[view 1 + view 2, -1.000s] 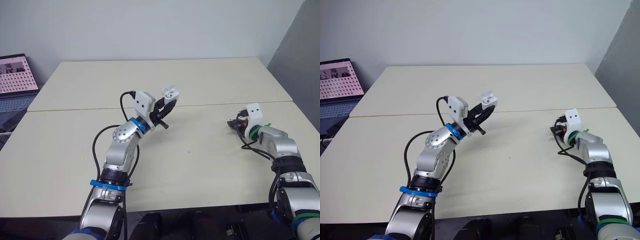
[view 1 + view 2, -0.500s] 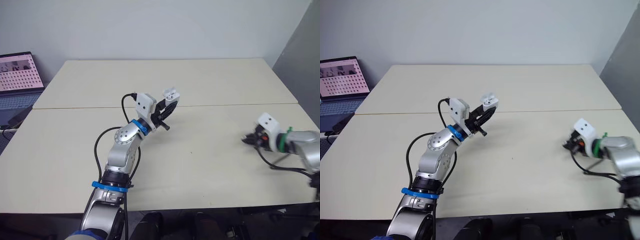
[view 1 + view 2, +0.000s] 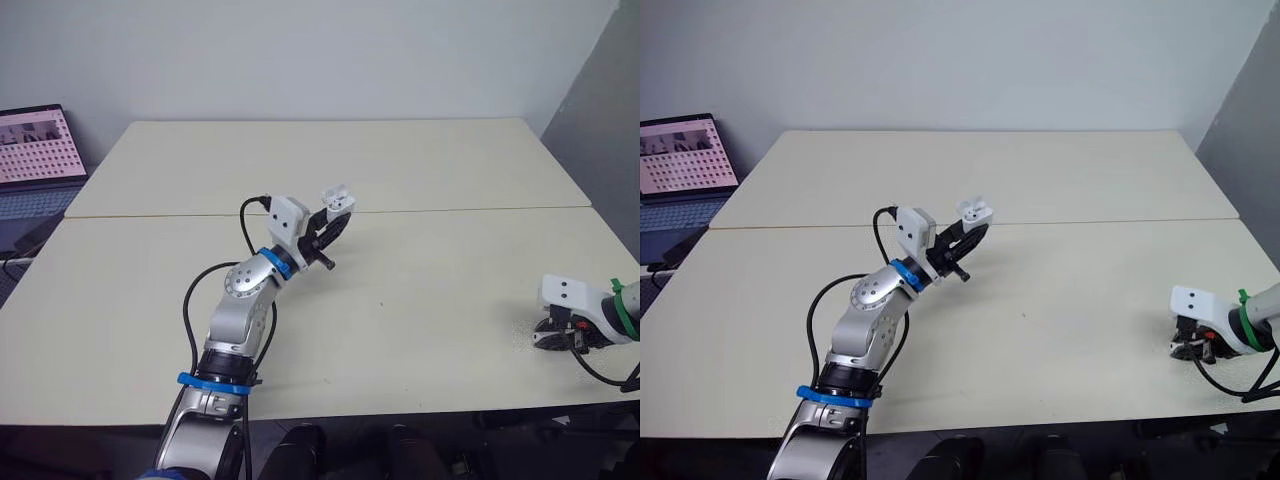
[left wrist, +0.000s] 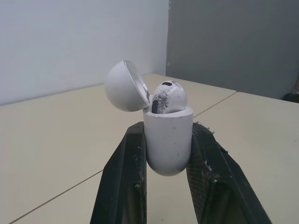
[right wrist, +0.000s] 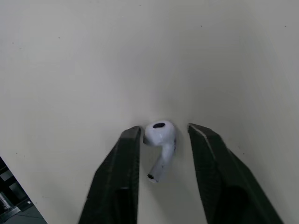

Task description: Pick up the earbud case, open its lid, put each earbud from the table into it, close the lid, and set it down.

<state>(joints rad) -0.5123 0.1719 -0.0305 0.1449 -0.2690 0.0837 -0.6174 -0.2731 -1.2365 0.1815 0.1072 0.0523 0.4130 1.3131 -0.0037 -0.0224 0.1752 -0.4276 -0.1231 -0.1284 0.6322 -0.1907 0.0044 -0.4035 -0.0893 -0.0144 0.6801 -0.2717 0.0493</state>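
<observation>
Between the right hand's [image 5: 163, 132] fingers [image 5: 122, 172] lies an earbud [image 5: 161, 136].

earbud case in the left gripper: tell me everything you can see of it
The earbud case is a small white capsule, glossy plastic by the look, rounded at the base. Its domed lid is hinged open, tipped back to one side. One white earbud sits inside, its head with a dark mesh patch poking above the rim. The body is clamped between the two black fingers of the left gripper, opening facing away from the wrist, held in the air above the table.
</observation>
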